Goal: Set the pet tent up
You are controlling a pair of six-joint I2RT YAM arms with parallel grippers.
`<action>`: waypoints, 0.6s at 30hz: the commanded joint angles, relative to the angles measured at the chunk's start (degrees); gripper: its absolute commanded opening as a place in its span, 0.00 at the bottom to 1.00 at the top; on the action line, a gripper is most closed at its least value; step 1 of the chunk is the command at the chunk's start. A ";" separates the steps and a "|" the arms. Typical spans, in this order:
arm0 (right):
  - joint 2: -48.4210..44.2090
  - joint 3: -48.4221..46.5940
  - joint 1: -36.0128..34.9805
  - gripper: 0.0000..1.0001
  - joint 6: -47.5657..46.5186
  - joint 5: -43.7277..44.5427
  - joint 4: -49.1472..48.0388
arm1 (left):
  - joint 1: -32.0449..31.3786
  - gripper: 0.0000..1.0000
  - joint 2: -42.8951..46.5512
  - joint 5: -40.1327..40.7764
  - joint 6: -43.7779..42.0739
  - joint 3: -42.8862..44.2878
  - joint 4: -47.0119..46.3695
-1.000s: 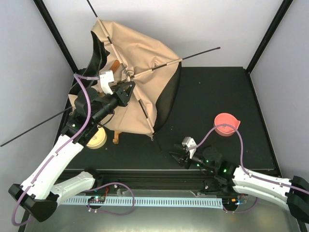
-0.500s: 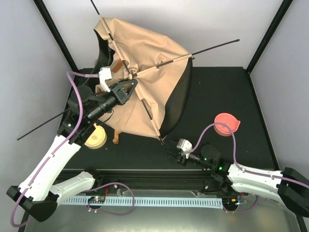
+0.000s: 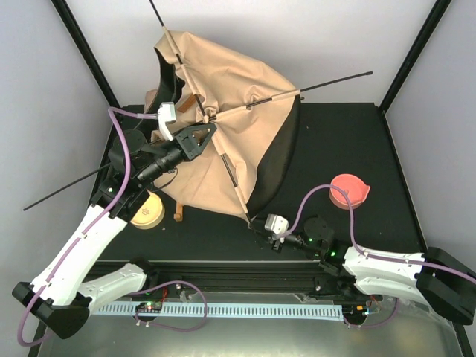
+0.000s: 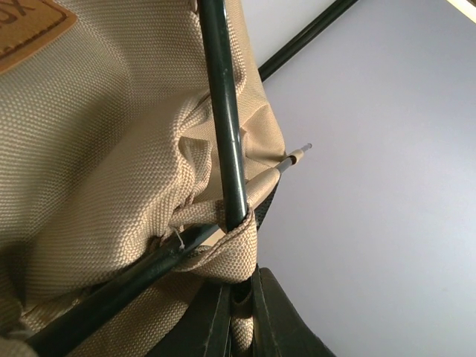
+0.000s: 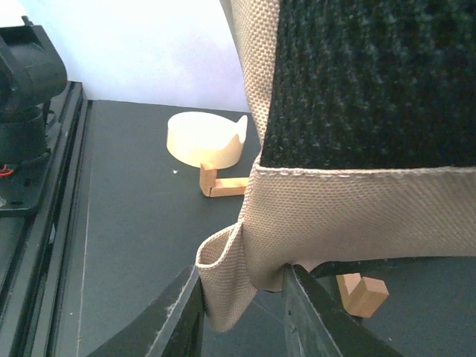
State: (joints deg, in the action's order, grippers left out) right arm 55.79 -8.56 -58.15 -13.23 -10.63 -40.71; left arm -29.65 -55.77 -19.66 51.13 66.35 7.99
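Observation:
The pet tent [image 3: 238,111], tan canvas with black lining, is held up at the back of the table with thin black poles [image 3: 331,79] sticking out. My left gripper [image 3: 206,131] is shut on a canvas loop [image 4: 238,256] where two poles [image 4: 223,111] cross. A brown leather label [image 4: 30,26] shows at the top left of the left wrist view. My right gripper [image 3: 258,225] is at the tent's lower front corner. Its fingers [image 5: 182,316] are closing on the corner pocket [image 5: 230,286] under the black lining [image 5: 372,82].
A coral bowl [image 3: 348,190] sits right of the tent. A pale yellow round dish [image 3: 148,212] and a small wooden piece [image 3: 178,216] lie at the left front. The right wrist view shows that dish [image 5: 204,137], a wooden L-piece [image 5: 223,186] and a wooden block [image 5: 362,294].
The tent has swung to the right and spread wider as the left gripper rose. The right gripper moved left to the tent's lower corner, and its jaws narrowed onto the pocket.

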 commanded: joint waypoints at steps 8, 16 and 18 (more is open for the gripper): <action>-0.44 -1.29 -0.30 0.14 -1.40 -3.51 0.79 | -0.13 0.02 -0.23 -0.54 0.90 4.26 -6.78; -4.53 -0.76 -0.29 0.01 -1.37 -3.70 5.45 | -0.03 0.01 -0.78 1.04 -2.66 5.37 -5.27; -6.71 -0.55 -0.27 0.01 -1.15 -4.38 7.68 | 0.00 0.02 -0.92 1.85 -4.81 5.53 -5.08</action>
State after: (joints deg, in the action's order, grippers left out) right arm 52.49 -8.60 -58.15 -14.26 -13.58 -36.86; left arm -29.65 -57.01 -19.55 50.81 68.14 6.50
